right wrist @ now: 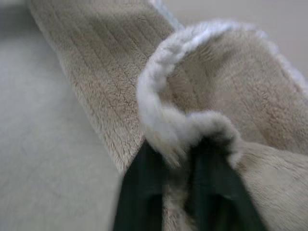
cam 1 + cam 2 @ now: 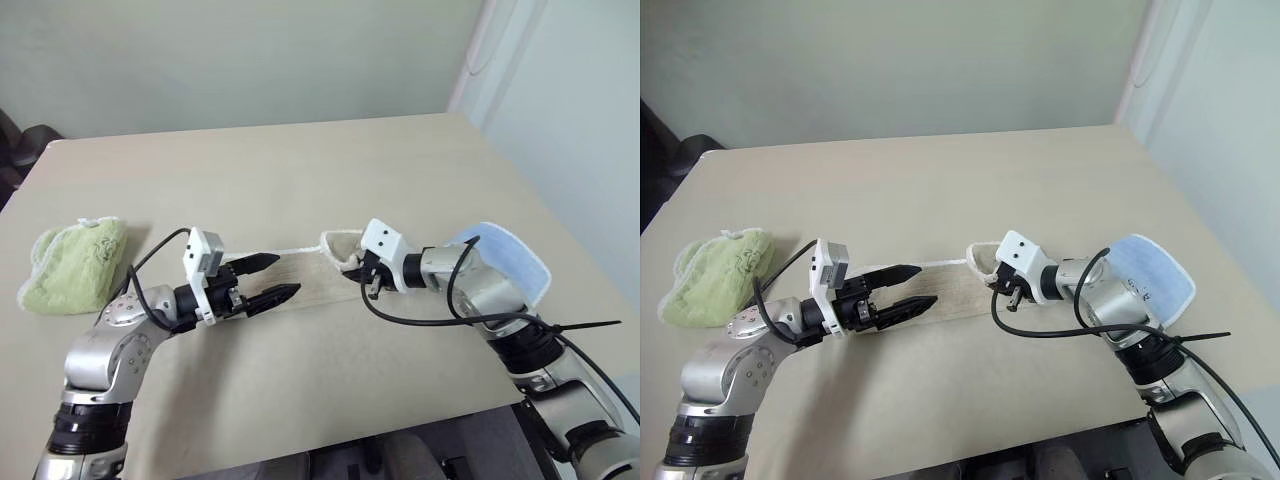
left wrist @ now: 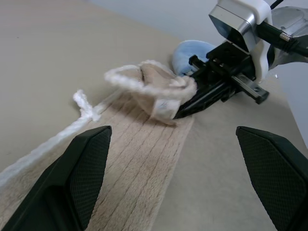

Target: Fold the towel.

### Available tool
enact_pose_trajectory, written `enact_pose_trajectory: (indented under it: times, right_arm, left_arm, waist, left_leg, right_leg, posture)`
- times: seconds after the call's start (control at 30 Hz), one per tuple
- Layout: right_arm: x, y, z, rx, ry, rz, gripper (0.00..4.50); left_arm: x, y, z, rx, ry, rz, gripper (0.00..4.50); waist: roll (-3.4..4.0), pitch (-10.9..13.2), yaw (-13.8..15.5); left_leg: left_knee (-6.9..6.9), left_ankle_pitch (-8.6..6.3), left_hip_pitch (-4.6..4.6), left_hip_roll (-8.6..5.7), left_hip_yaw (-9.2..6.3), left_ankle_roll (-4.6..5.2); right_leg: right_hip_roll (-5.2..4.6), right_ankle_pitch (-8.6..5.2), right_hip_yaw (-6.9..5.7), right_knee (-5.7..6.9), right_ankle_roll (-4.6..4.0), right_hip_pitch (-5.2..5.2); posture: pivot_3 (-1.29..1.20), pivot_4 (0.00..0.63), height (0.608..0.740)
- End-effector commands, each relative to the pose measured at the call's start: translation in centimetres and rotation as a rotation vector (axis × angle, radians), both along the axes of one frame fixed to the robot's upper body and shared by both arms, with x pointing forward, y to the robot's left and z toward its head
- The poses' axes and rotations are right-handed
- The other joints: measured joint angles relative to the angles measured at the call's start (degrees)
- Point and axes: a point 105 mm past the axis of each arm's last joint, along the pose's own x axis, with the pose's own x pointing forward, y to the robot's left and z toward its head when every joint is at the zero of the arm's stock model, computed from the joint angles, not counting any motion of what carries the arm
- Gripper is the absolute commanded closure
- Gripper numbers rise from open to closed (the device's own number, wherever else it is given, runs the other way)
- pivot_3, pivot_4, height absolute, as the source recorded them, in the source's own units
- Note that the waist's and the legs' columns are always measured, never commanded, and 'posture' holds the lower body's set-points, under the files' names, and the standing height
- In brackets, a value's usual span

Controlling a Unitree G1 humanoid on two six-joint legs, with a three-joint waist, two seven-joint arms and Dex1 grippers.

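Left eye view: beige ribbed terry towel with white corded edging lies as a narrow strip mid-table, its bunched end between the right gripper's slightly parted fingers, left gripper wide open.

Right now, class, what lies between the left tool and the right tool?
In the right eye view, the beige towel stretches flat on the table between left tool and right tool.

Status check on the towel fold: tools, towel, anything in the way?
Left tool open, hovering over the beige towel. Right tool pinching its bunched corner. Green towel, blue towel off to the sides, no obstruction.
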Motion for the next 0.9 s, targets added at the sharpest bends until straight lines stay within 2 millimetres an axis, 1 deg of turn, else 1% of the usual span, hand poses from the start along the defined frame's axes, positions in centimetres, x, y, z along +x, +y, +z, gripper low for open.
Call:
enact_pose_trajectory:
  times: [0.03,0.2,0.27,0.37,0.43,0.53,0.6,0.7,0.77,0.83,0.9]
  right_arm:
    - [0.3,0.1,1.6,0.039,-0.035,-0.003,2.43]
    - [-0.3,0.2,2.2,0.064,-0.033,0.023,0.6]
    - [-0.6,0.1,3.0,0.093,-0.032,0.031,0.04]
    - [-1.5,-0.5,4.2,0.126,-0.026,0.052,0.04]
    - [-2.2,-1.3,5.5,0.177,-0.018,0.062,0.04]
    - [-2.6,-3.2,7.4,0.254,-0.017,0.027,0.04]
    - [-2.1,-4.9,7.9,0.276,-0.004,-0.06,0.04]
    - [-1.2,-7.4,7.4,0.317,0.085,-0.216,0.04]
    - [-1.0,-8.1,6.6,0.357,0.17,-0.29,0.04]
    - [-0.8,-8.4,5.3,0.402,0.266,-0.357,0.04]
    - [-0.4,-8.6,4.3,0.456,0.35,-0.432,0.43]
  left_arm:
    - [0.0,-0.1,0.9,0.0,-0.052,-0.013,0.0]
    - [0.0,0.0,0.8,-0.002,-0.05,-0.004,0.0]
    - [0.0,0.0,0.8,-0.003,-0.05,-0.001,0.0]
    - [-0.1,0.1,0.8,-0.004,-0.05,0.004,0.0]
    - [-0.2,0.3,0.7,-0.004,-0.05,0.01,0.0]
    - [-0.4,0.6,0.6,-0.004,-0.047,0.021,0.0]
    - [-0.5,0.7,0.5,-0.004,-0.044,0.025,0.0]
    - [-0.5,0.7,0.4,-0.005,-0.041,0.026,0.0]
    - [-0.4,0.5,0.3,-0.006,-0.038,0.023,0.0]
    - [-0.1,0.3,0.3,-0.008,-0.037,0.016,0.0]
    - [0.1,0.2,0.3,-0.01,-0.039,0.01,0.0]
  waist:
    - [0.0,0.0,0.0]
    - [0.0,0.0,0.1]
    - [0.0,0.0,0.11]
    - [-0.01,0.0,0.14]
    - [-0.01,-0.01,0.21]
    - [-0.01,-0.01,0.22]
    - [-0.02,-0.01,0.21]
    - [-0.02,-0.01,0.22]
    - [-0.03,-0.01,0.19]
    - [-0.02,-0.01,0.17]
    - [0.0,0.01,0.05]
  left_leg:
    - [0.0,0.0,0.0,0.0,0.0,-0.01]
    - [0.0,0.0,-0.01,-0.01,0.0,-0.01]
    - [0.0,0.0,-0.01,-0.01,0.0,-0.01]
    - [0.0,0.0,-0.03,-0.02,0.0,-0.01]
    - [0.0,0.0,-0.03,-0.02,0.0,-0.02]
    - [0.01,0.0,-0.03,-0.04,0.0,-0.02]
    - [0.01,0.0,-0.03,-0.05,0.01,-0.04]
    - [0.01,0.01,-0.02,-0.04,0.0,-0.13]
    - [0.01,-0.03,-0.02,-0.03,0.0,-0.26]
    - [0.0,-0.01,-0.01,-0.01,0.0,-0.26]
    - [0.01,0.03,0.0,0.0,0.0,-0.21]
  right_leg:
    - [0.0,0.0,0.0,0.0,0.0,0.0]
    - [0.0,0.0,0.0,0.0,0.0,0.0]
    - [-0.01,0.0,0.0,0.0,0.0,0.0]
    - [-0.01,0.0,0.0,0.0,0.0,0.0]
    - [-0.01,0.0,0.0,-0.01,0.0,0.01]
    - [0.0,-0.01,0.01,-0.01,0.01,0.03]
    - [0.0,-0.02,0.02,-0.02,0.01,0.03]
    - [0.0,-0.03,0.02,-0.02,0.01,0.04]
    - [0.02,-0.03,0.02,-0.01,0.01,0.04]
    - [0.04,-0.03,0.02,-0.01,0.01,0.04]
    - [0.06,-0.03,0.02,0.0,0.01,0.03]
  posture:
    - [0.0,0.15,0.74]
    - [0.0,0.15,0.74]
    - [0.0,0.15,0.74]
    - [0.0,0.15,0.74]
    - [0.0,0.15,0.74]
    - [0.0,0.15,0.74]
    - [0.0,0.15,0.74]
    - [0.0,0.15,0.74]
    - [0.0,0.15,0.74]
    - [0.0,0.15,0.74]
    - [0.0,0.15,0.74]
